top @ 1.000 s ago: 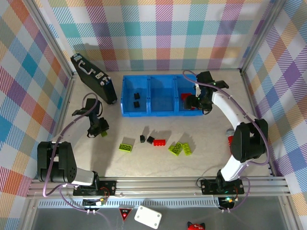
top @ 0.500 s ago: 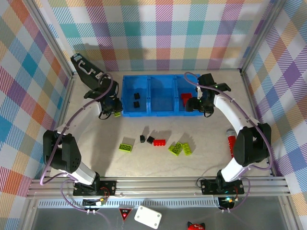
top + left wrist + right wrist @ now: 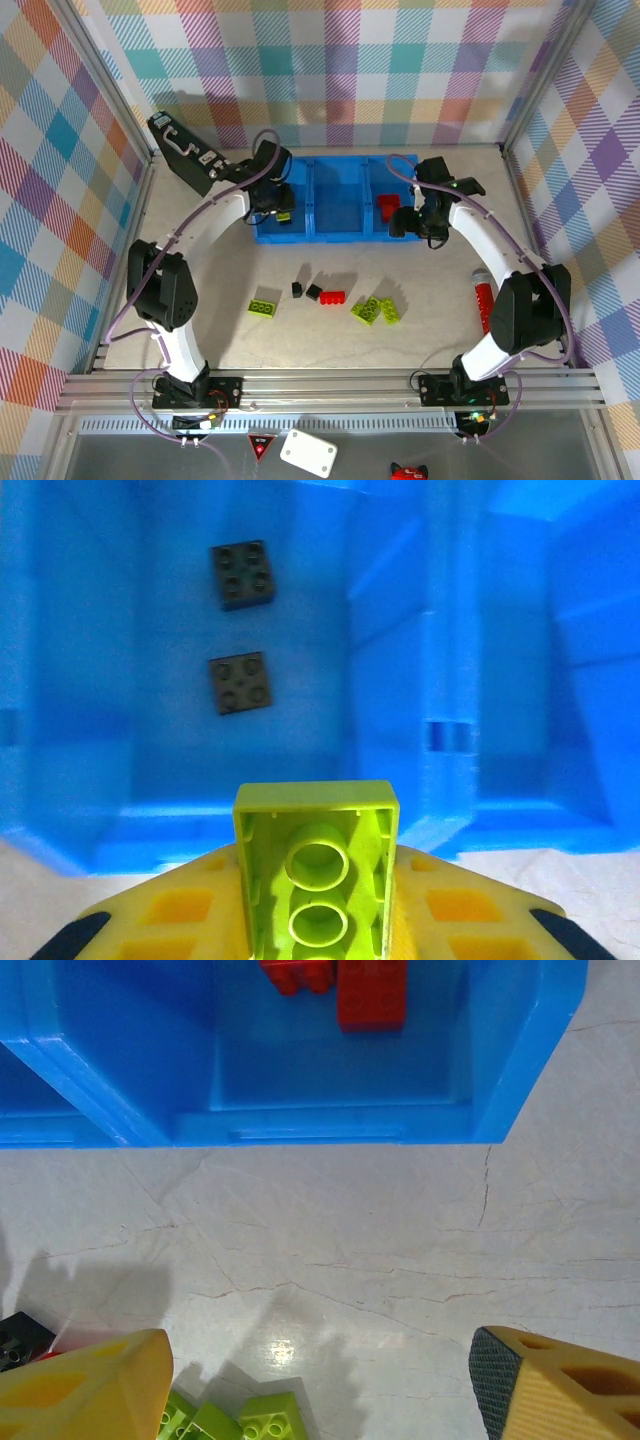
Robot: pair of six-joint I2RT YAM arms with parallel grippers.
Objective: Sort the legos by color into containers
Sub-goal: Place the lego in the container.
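Left wrist, lime lego [image 3: 316,875], underside w/ tubes

Left wrist cam: the lime brick [image 3: 315,880] runs off the bottom edge, so its length can't be told. Right wrist cam chops the red bricks [image 3: 372,995] at the top and a black brick [image 3: 20,1338] at the left. From above, the left gripper [image 3: 281,212] blocks most of the left compartment of the tray [image 3: 335,236].
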